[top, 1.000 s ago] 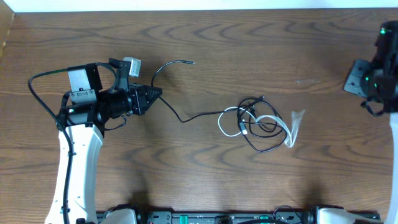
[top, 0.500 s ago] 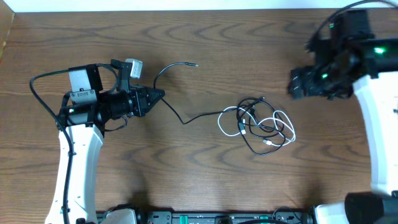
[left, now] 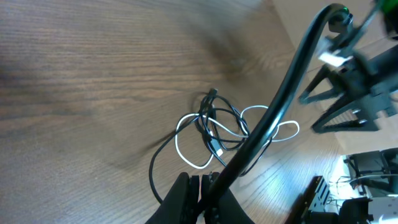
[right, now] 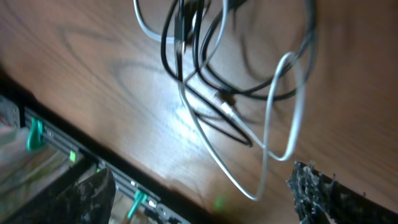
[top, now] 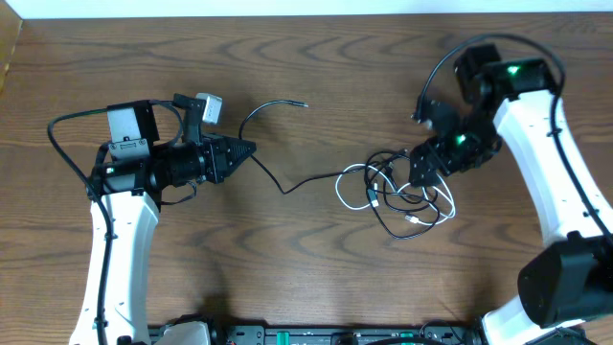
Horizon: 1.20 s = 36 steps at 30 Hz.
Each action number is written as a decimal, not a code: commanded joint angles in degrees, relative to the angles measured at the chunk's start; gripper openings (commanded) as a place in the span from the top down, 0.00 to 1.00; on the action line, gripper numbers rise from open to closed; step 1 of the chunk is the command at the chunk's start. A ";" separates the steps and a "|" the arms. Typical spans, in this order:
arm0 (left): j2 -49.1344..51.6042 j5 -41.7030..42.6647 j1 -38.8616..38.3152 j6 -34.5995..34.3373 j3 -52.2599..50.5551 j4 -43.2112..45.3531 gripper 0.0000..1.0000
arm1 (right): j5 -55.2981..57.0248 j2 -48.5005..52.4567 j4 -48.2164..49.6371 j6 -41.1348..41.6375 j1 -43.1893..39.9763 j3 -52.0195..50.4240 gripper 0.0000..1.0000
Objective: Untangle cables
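Nearest on the table [top: 287, 278], right of centre, lies the tangle [top: 395, 206]. The loops of the white cable [top: 341, 195] are threaded through those of the black cable [top: 306, 179], and one white plug end rests at the near right edge.

Just beyond that edge the right gripper [top: 418, 171] is coming down from well above the far right part of the heap. Its wrist view shows the fingers spread wide with the crossed strands lying between and below them, touching neither. That reads as an approach to pinch one loop, though which strand it is aimed at cannot be told.

At about the same depth, well to the left, the left gripper [top: 247, 149] has its fingers pressed together on the black cable. It probably serves as an anchor, so that a pull from the right would draw the loops open rather than drag the heap. From that grip the cable arcs farther away, and its free end [top: 300, 103] lies farthest.
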 commanded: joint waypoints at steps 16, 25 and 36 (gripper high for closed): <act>-0.57 1.57 0.17 2.12 -0.20 -2.10 0.92 | -7.19 0.22 8.52 -1.97 0.31 -11.26 0.99; -0.55 1.57 0.17 3.30 -0.20 -3.82 0.92 | -11.76 -0.68 8.44 -1.40 0.31 -8.28 0.99; -0.55 1.53 -2.62 3.54 -0.20 -3.93 0.83 | -18.88 -7.06 7.98 8.20 0.26 21.66 0.99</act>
